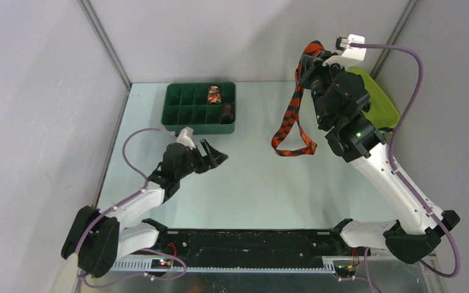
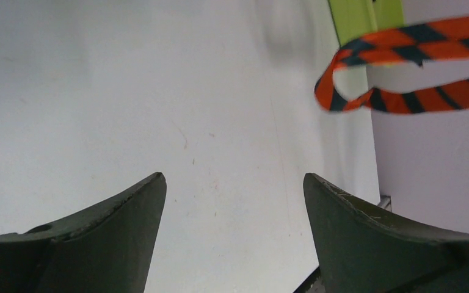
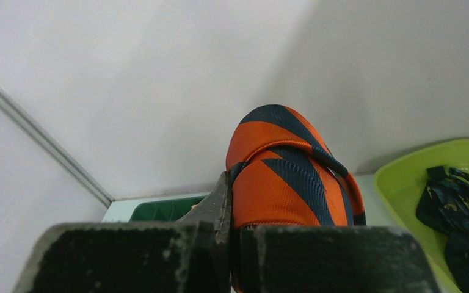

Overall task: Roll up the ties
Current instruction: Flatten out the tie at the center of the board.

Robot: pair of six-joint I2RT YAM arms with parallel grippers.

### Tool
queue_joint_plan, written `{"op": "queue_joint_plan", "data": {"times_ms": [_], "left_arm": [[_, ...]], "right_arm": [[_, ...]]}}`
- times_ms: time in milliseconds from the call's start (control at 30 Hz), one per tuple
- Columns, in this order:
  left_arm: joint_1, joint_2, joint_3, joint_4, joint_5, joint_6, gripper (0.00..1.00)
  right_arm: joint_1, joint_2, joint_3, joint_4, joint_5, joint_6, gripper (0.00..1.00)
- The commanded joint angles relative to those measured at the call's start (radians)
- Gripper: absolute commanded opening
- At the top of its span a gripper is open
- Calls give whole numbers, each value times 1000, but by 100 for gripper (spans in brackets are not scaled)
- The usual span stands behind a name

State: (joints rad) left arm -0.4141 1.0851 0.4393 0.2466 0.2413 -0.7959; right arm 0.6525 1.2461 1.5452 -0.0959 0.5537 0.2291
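Observation:
A red-orange tie with black diagonal stripes [image 1: 290,119] hangs from my right gripper [image 1: 313,52], which is raised high at the back right and shut on its folded top [image 3: 281,177]. The tie's lower loop hangs above the table. In the right wrist view the right gripper [image 3: 238,207] pinches the fabric. My left gripper [image 1: 217,155] hovers low over the table's left-middle, open and empty, pointing toward the hanging tie [image 2: 397,97]. In its own view the left gripper [image 2: 234,180] frames bare table. A dark navy patterned tie [image 3: 458,207] lies heaped in the lime tray [image 3: 403,177].
A green compartment tray [image 1: 183,107] stands at the back left, holding a small reddish patterned roll [image 1: 214,94] and a dark roll [image 1: 228,112]. The lime tray [image 1: 381,104] sits at the back right, partly behind the right arm. Grey walls enclose the table.

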Motion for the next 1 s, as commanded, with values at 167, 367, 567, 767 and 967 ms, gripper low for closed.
{"op": "queue_joint_plan", "data": {"times_ms": [167, 367, 567, 767, 967], "left_arm": [[-315, -56, -61, 306, -284, 137, 91], [-495, -41, -88, 521, -593, 370, 99], [-600, 106, 22, 683, -603, 504, 100], [-695, 215, 137, 758, -647, 557, 100], [-706, 301, 232, 738, -593, 545, 100]], "right_arm": [[44, -3, 7, 144, 211, 9, 0], [56, 2, 8, 154, 224, 27, 0], [56, -5, 16, 121, 205, 79, 0], [55, -16, 17, 101, 197, 101, 0], [55, -40, 5, 47, 180, 125, 0]]}}
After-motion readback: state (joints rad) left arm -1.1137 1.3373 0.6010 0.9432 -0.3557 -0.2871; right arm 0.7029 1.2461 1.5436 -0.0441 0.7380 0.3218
